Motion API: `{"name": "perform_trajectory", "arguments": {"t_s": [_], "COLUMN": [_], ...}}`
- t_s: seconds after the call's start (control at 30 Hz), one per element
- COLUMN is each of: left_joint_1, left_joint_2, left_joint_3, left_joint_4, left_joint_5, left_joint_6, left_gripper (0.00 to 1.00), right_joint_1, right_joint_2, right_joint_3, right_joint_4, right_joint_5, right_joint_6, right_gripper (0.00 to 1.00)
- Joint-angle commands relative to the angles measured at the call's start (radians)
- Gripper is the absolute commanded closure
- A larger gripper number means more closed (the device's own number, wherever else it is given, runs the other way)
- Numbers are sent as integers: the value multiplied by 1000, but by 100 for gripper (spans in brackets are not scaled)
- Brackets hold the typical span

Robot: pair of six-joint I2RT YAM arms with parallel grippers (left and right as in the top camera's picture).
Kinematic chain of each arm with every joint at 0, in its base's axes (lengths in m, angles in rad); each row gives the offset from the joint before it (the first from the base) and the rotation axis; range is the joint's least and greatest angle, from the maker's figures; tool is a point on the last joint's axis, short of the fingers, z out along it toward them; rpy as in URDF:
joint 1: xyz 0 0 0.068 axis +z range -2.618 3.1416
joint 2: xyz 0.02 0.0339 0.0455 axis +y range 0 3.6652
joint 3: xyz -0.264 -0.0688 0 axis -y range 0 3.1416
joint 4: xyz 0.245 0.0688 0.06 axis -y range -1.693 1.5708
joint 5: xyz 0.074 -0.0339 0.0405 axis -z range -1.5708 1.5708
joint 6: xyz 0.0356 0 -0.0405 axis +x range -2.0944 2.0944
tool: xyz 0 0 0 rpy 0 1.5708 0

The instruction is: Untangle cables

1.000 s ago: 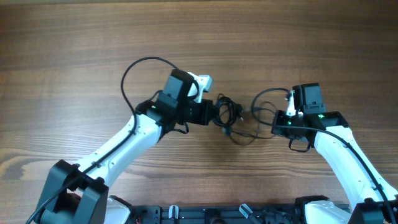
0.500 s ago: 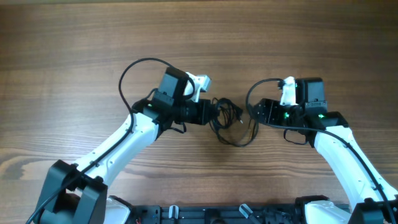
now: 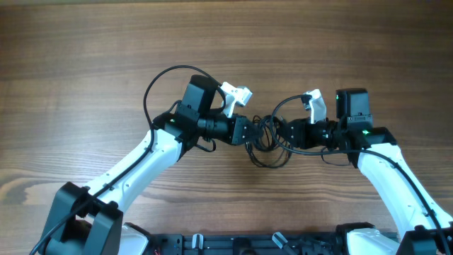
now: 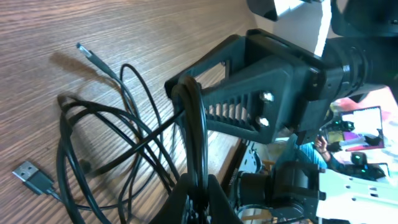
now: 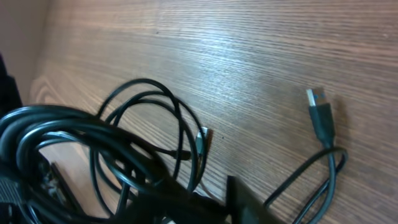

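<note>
Several cables [image 3: 265,139] hang bunched in the air from the left gripper [image 3: 249,132], with some strands clamped between its fingers [image 4: 219,202]. Opposite it, the right gripper [image 3: 284,133] is set at the bunch; its grip cannot be told.

You've got a brown wood-grain table [image 3: 85,57] filling the overhead view, with soft glare on it in the right wrist view.
</note>
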Motion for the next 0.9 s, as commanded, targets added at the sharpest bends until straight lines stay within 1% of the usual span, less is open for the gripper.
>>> {"name": "perform_trajectory", "arguments": {"t_s": [0.0, 0.07, 0.1, 0.13, 0.17, 0.2, 0.27, 0.3, 0.33, 0.4, 0.47, 0.5, 0.67, 0.73, 0.77, 0.8, 0.83, 0.87], "left_joint_1": [2, 2, 2, 2, 2, 2, 2, 2, 6, 19, 28, 29, 28, 28, 28, 28, 28, 28], "left_joint_2": [-21, -21, -21, -21, -21, -21, -21, -21, -21, -21, -21, -21, -21, -21, -21, -21, -21, -21], "left_joint_3": [8, 8, 8, 8, 8, 8, 8, 8, 8, 8, 8, 8, 8, 8, 8, 8, 8, 8], "left_joint_4": [5, -7, -18, -37, -46, -55, -58, -58, -58, -61, -67, -71, -98, -95, -93, -93, -93, -94], "left_joint_5": [44, 0, -25, -60, -76, -90, -102, -103, -102, -102, -101, -101, -102, -102, -102, -102, -102, -102], "left_joint_6": [17, 17, 17, 17, 17, 17, 17, 17, 17, 16, 16, 16, 17, 17, 17, 17, 17, 17], "left_gripper": [96, 96, 96, 96, 96, 96, 96, 96, 96, 96, 96, 96, 96, 96, 96, 96, 96, 96], "right_joint_1": [2, 2, 2, 2, 2, 2, 2, 2, 2, 2, 2, 2, 2, 2, 2, 2, 2, 2], "right_joint_2": [17, 17, 17, 17, 17, 17, 17, 17, 17, 17, 17, 17, 17, 17, 17, 17, 17, 17], "right_joint_3": [7, 7, 7, 7, 7, 7, 7, 7, 7, 7, 7, 7, 7, 7, 7, 7, 7, 7], "right_joint_4": [1, -7, -14, -32, -46, -64, -114, -140, -158, -167, -164, -157, -105, -105, -109, -111, -110, -102], "right_joint_5": [13, 81, 123, 201, 265, 361, 573, 661, 708, 723, 712, 694, 546, 532, 533, 527, 504, 439], "right_joint_6": [-11, -10, -10, 0, 30, 85, 199, 264, 304, 316, 338, 337, 274, 275, 275, 275, 270, 220], "right_gripper": [96, 96, 94, 86, 84, 81, 80, 79, 78, 78, 69, 67, 60, 56, 51, 49, 48, 47]}}
